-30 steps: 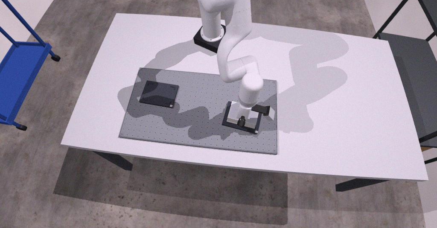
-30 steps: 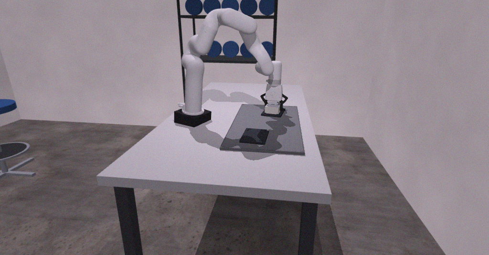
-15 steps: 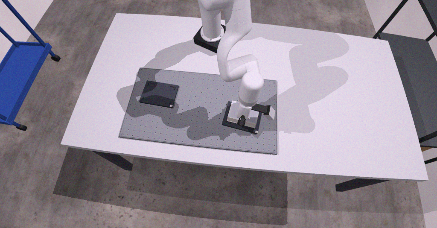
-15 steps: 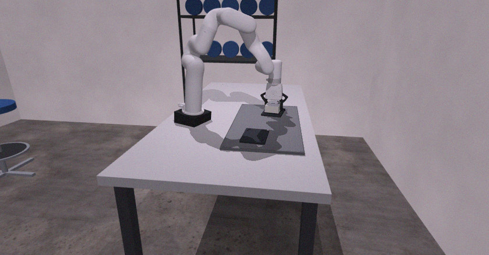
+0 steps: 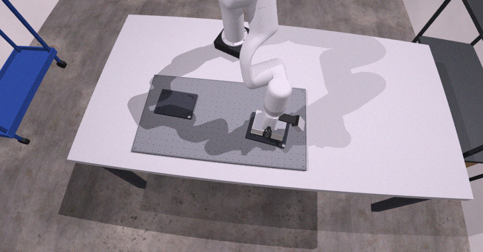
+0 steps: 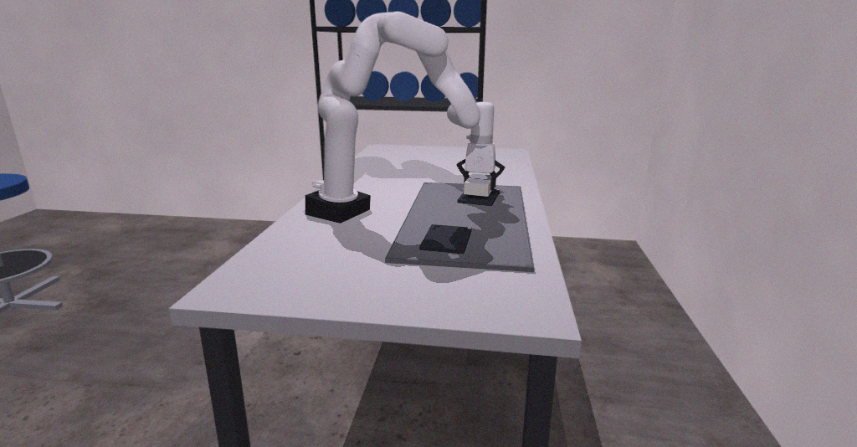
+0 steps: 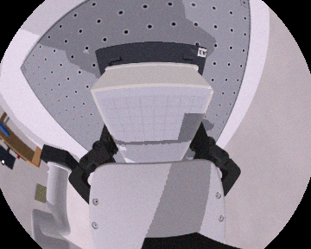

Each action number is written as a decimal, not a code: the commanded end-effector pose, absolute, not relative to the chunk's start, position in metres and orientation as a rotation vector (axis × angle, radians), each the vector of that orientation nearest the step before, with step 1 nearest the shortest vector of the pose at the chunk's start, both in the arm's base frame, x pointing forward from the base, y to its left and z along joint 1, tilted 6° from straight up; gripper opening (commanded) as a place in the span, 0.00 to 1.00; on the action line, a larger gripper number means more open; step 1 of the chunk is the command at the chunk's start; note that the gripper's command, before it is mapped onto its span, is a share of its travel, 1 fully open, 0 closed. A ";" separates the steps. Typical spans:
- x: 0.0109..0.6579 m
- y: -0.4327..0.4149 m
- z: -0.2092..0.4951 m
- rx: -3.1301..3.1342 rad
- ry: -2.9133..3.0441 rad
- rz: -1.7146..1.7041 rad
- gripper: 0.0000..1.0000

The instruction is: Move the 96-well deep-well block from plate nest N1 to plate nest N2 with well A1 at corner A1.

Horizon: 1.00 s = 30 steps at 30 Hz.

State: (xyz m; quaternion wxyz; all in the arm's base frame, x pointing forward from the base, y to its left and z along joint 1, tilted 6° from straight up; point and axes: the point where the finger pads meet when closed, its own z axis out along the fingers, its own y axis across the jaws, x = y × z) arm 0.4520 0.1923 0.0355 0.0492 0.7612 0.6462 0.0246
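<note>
The arm's last link and the hand [image 6: 479, 176] are covering most of the 96-well deep-well block [image 5: 258, 123] from above, so its wells are not resolving in any view and well A1 cannot be picked out on the block itself. The wrist view is cutting off the block's lower part behind the hand's white body. From the side, the gap between the block's underside and the nest is too small to judge, so I cannot tell whether the block is resting on the nest or hanging just clear of it.

The block is sitting upright and level at plate nest N1 [image 5: 251, 136], directly over its dark base. Its long axis is running parallel to the long edge of the perforated plate [image 5: 219, 142], matching the nest's outline. A small white corner tag [image 7: 200, 51] is showing on the nest, and its lettering reads A1 in the wrist view.

The hand is gripping the block, with its black fingers spread wide across the block's two long sides.

Plate nest N2 [image 5: 175, 103] is lying well apart on the same plate, showing its whole dark face. The plate is lying flat on the white counter [image 5: 371, 132]. Behind, a shelf rack [image 6: 310, 0] is holding rows of blue discs [image 6: 402, 7].
</note>
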 end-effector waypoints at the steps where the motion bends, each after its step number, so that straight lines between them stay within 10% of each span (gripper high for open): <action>1: 0.453 0.193 0.040 2.318 1.968 0.082 0.00; 30: 0.450 0.195 0.069 2.318 1.968 0.082 0.00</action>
